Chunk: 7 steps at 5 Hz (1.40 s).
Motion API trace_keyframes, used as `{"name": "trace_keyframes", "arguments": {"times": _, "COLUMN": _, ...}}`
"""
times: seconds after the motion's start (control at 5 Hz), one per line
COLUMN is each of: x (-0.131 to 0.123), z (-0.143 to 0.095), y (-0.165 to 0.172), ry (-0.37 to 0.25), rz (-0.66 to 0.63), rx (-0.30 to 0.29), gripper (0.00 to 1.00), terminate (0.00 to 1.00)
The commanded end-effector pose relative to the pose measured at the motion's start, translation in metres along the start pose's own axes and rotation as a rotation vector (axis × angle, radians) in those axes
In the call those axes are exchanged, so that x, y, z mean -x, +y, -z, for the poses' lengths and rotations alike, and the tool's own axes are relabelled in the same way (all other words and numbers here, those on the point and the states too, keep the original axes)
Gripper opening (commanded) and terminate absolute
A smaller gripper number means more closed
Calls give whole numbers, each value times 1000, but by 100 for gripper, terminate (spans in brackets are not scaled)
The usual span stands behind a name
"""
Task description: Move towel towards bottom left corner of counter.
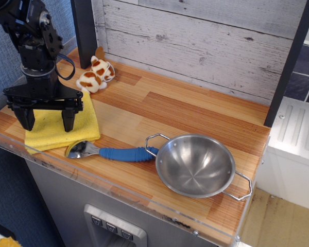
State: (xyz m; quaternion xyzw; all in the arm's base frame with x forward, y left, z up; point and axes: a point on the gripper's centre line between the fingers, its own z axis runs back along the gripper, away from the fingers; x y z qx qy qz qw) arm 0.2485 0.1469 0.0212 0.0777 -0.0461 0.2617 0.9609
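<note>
The bright yellow folded towel [62,135] lies flat near the front left corner of the wood-plank counter [195,110], its left edge close to the clear acrylic rim. My black gripper [46,122] hangs straight over the towel with its two fingers spread wide apart, one fingertip [68,124] over the towel's middle and the other near its left edge. The fingers hold nothing. Whether the tips still touch the cloth I cannot tell.
A spoon with a blue handle [126,153] lies just right of the towel's front corner. A steel bowl with wire handles [195,165] stands at the front right. A brown-and-white plush toy [94,75] lies behind the towel by a dark post [85,31].
</note>
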Motion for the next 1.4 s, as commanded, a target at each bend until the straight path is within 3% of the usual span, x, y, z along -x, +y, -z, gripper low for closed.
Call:
{"name": "trace_keyframes", "arguments": {"times": 0.0, "x": -11, "z": -79, "y": -2, "ry": -226, "rz": -34, "rx": 7, "gripper": 100, "terminate": 0}}
{"name": "trace_keyframes", "arguments": {"times": 0.2, "x": -12, "z": -130, "y": -4, "ry": -343, "rz": -54, "rx": 26, "gripper": 100, "terminate": 0}}
{"name": "trace_keyframes", "arguments": {"times": 0.4, "x": -9, "z": -154, "y": -7, "ry": -422, "rz": -41, "rx": 47, "gripper": 100, "terminate": 0}}
{"name": "trace_keyframes", "arguments": {"times": 1.0, "x": -9, "z": -154, "y": -7, "ry": -422, "rz": -41, "rx": 47, "gripper": 100, "terminate": 0}}
{"name": "trace_keyframes", "arguments": {"times": 1.2, "x": -9, "z": -154, "y": -7, "ry": -422, "rz": -41, "rx": 47, "gripper": 100, "terminate": 100}}
